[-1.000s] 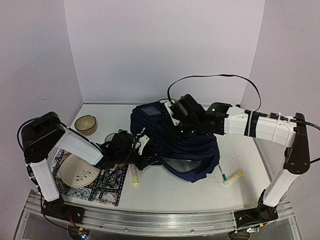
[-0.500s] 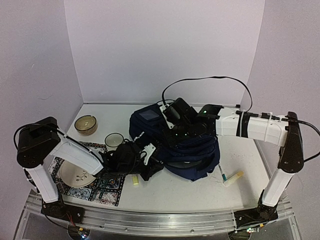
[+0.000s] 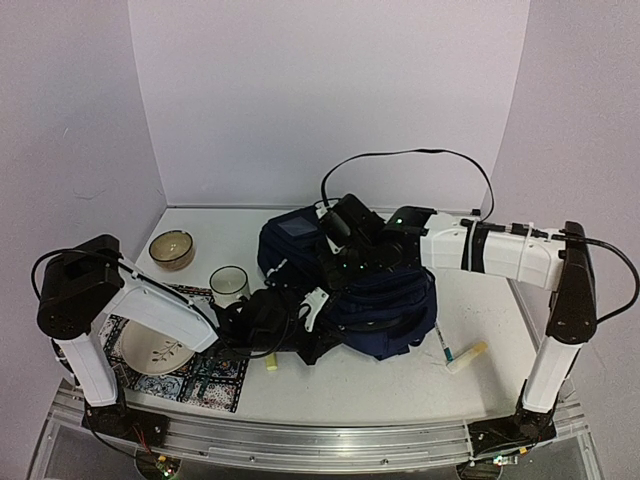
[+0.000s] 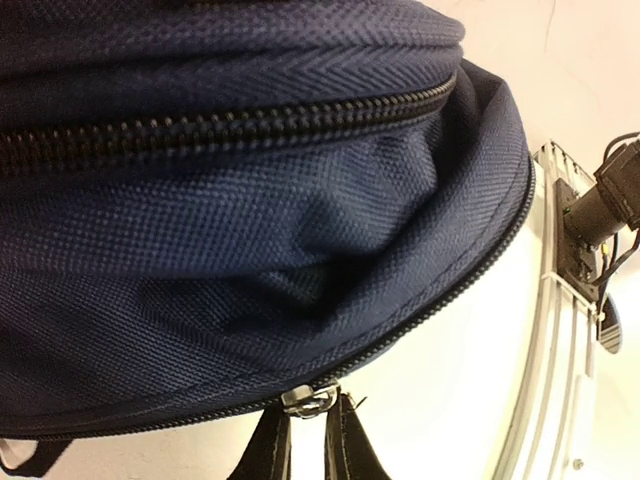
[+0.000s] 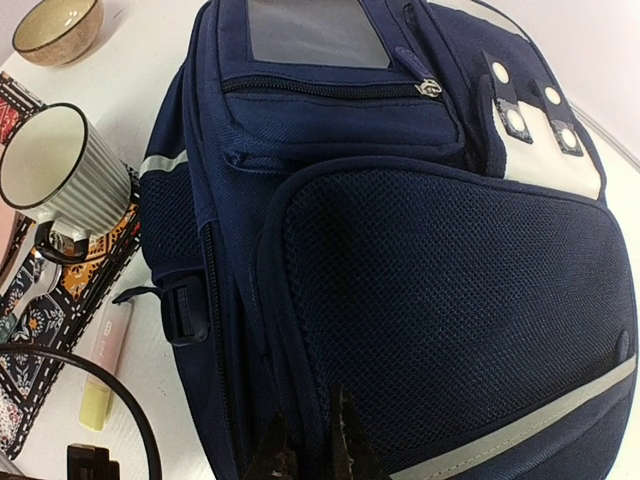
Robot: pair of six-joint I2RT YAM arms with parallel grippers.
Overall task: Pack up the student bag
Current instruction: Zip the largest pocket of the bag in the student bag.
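With the left gripper (image 4: pixel 308 430) pinched on the zipper pull (image 4: pixel 309 400) at bottom centre and the right gripper (image 5: pixel 310 445) clamped on the student bag (image 5: pixel 430 300), a skewed tug may jam the zip.

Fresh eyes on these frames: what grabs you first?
The dark navy student bag fills mid-table, with both arms bent in over it. The left gripper is shut on the zip slider at the bag's near edge, while the right gripper, jaws shut, is down at the mesh pocket. A striped mug and a bowl sit to the left.
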